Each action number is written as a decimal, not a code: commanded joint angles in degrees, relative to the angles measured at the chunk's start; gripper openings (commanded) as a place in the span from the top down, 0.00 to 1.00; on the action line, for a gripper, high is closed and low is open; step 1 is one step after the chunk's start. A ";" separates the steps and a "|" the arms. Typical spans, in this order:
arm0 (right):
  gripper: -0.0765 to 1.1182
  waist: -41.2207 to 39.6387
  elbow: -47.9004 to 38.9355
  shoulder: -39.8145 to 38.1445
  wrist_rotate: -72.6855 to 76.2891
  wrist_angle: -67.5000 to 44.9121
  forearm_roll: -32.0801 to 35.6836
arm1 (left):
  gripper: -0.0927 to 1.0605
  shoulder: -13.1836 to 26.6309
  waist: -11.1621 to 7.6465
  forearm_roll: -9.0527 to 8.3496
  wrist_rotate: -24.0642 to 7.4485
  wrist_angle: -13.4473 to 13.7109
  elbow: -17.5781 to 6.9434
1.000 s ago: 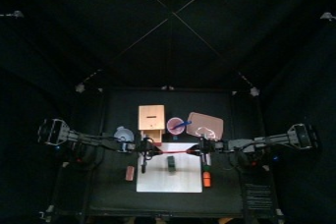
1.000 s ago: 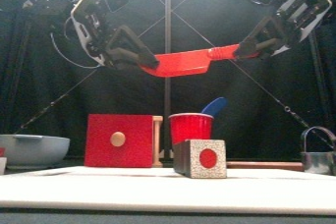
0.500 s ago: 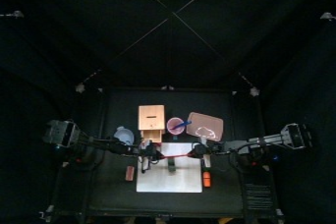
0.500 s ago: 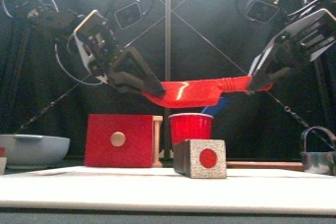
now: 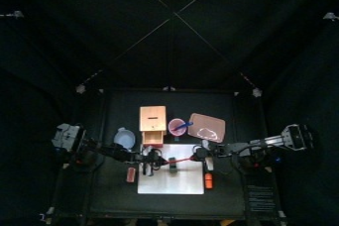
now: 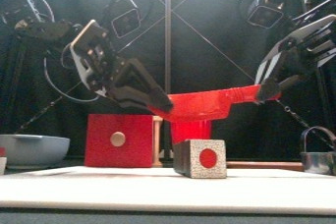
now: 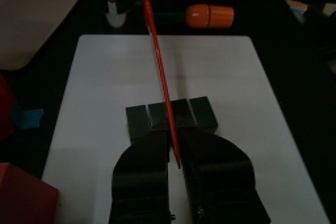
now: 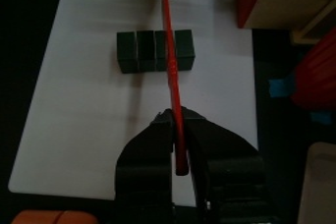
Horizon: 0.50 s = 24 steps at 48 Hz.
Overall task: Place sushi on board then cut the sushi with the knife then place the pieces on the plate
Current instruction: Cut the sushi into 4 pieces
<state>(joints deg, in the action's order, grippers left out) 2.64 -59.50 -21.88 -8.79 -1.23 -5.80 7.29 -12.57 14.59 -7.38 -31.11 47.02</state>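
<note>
The red toy knife (image 6: 207, 104) hangs level above the table, held at both ends. My left gripper (image 6: 160, 98) is shut on its blade end and my right gripper (image 6: 262, 88) is shut on its handle end. Below it the dark green sushi roll (image 6: 199, 157) stands on the white cutting board (image 5: 172, 182). In the left wrist view the knife (image 7: 157, 61) runs as a thin red line over the sushi (image 7: 171, 117), and the same in the right wrist view, knife (image 8: 171, 61) over sushi (image 8: 155, 51). The pink tray (image 5: 207, 126) lies behind the board to the right.
A wooden box with a red drawer front (image 6: 118, 140) and a red cup (image 6: 192, 130) stand behind the board. The blue-grey bowl (image 6: 27, 149) is at the left, the metal cutter (image 6: 319, 154) at the right. An orange toy (image 7: 207, 14) lies off the board's right end.
Both grippers have come down with the knife between them, bringing it lower over the sushi. The sushi has not moved.
</note>
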 commanded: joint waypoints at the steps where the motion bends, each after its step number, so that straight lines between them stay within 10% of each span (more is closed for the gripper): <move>1: 0.60 -0.35 0.70 0.53 -0.18 -0.70 0.70 | 0.57 0.53 -1.58 3.78 -4.66 -0.26 -1.93; 12: 0.60 -0.79 1.23 3.96 -0.18 -2.81 2.72 | 0.57 -0.70 -1.67 12.39 -15.47 0.18 -1.67; 24: 0.60 -0.44 2.29 5.80 0.09 -2.99 2.46 | 0.57 -1.05 -1.85 14.85 -17.23 0.88 -1.85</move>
<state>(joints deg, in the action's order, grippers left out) 2.20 -58.80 -15.56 -8.70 -3.69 -3.16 7.91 -13.89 29.44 -24.43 -30.23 46.58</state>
